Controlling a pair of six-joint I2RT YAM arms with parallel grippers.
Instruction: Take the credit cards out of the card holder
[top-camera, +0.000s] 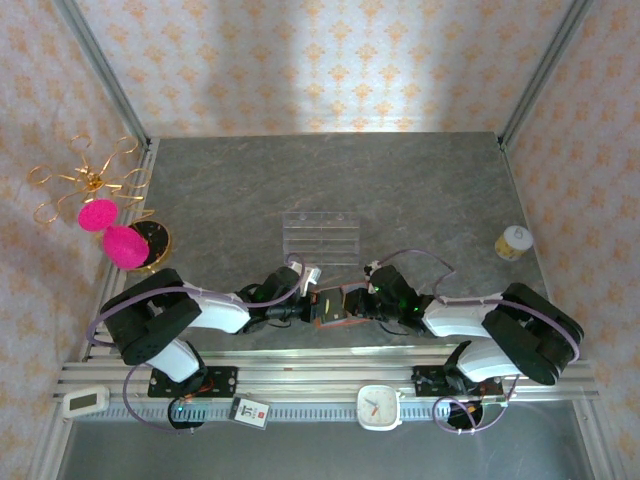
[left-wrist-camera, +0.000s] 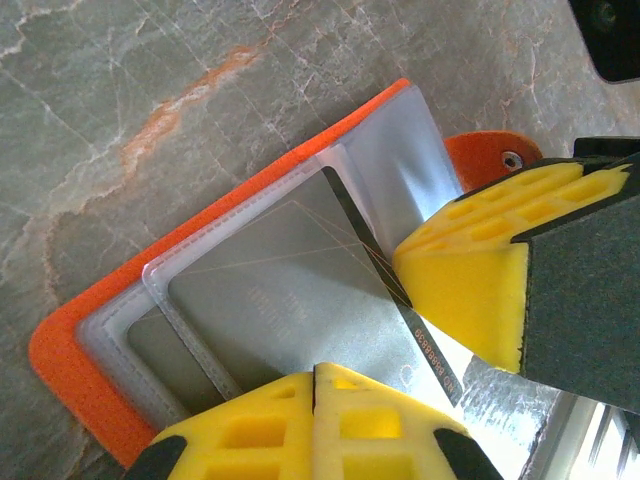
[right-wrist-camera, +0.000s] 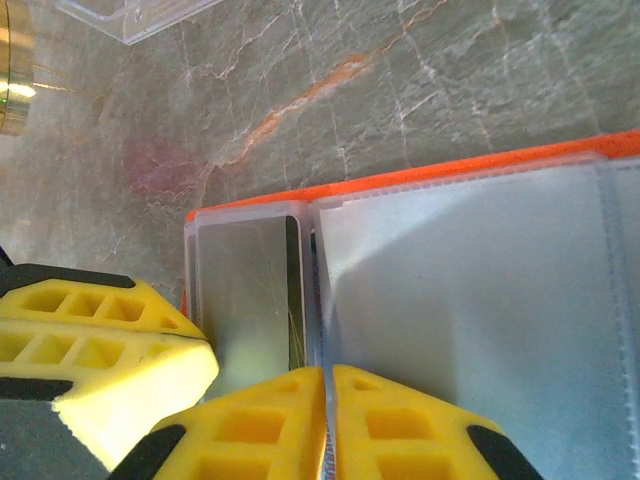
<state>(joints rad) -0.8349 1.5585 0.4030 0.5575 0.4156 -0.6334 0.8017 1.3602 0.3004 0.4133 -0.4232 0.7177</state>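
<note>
1. The card (left-wrist-camera: 290, 290) lies inside a clear pocket of the wallet (left-wrist-camera: 70, 350). Its long side points at the left pincer (left-wrist-camera: 315, 385), the nearer one.
2. The wallet lies open at the middle of the table's (top-camera: 230, 190) near edge.
3. The left pincer is pressed together, I think on the card. The right pincer's (right-wrist-camera: 325, 395) pads look slightly apart on a pocket.
4. I count one wallet and one sure card.

Grey marble table (top-camera: 250, 190); floral wallpaper walls (top-camera: 330, 60).

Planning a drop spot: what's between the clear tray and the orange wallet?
Bare tabletop separates clear tray and orange wallet, per the right wrist view.
</note>
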